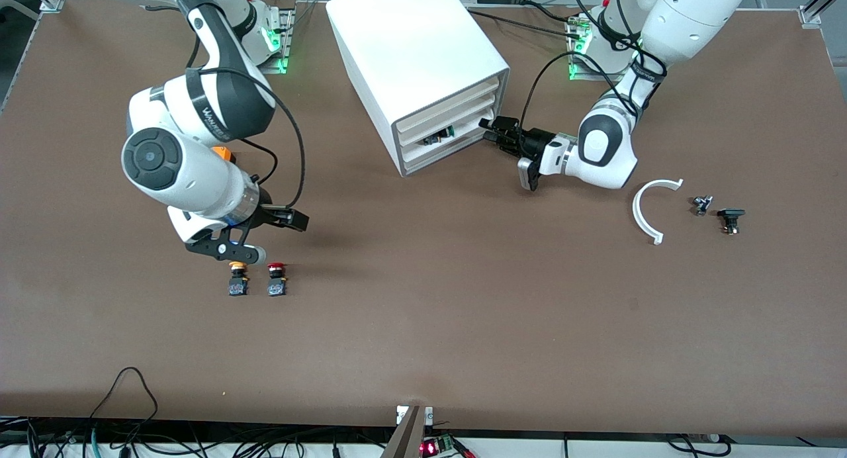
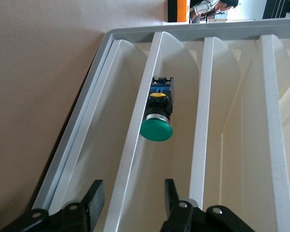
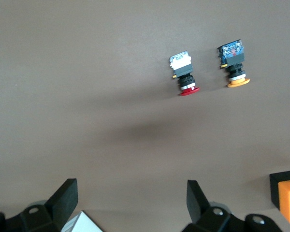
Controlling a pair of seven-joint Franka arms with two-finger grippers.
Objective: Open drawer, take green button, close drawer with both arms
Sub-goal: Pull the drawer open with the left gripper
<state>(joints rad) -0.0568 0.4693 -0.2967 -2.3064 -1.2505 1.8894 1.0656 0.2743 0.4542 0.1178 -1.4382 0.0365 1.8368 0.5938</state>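
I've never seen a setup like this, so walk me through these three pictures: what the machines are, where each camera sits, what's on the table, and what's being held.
Two white robot arms work at a brown table. The wide picture looks down from across the table; the other two come from cameras on each arm's wrist. The left gripper is open at the front of the white cabinet, holding nothing. Its camera shows the green button lying in a drawer. The right gripper waits open and empty over a yellow-capped button and a red-capped button. Toward the left arm's end lie a curved white piece and two small dark parts.
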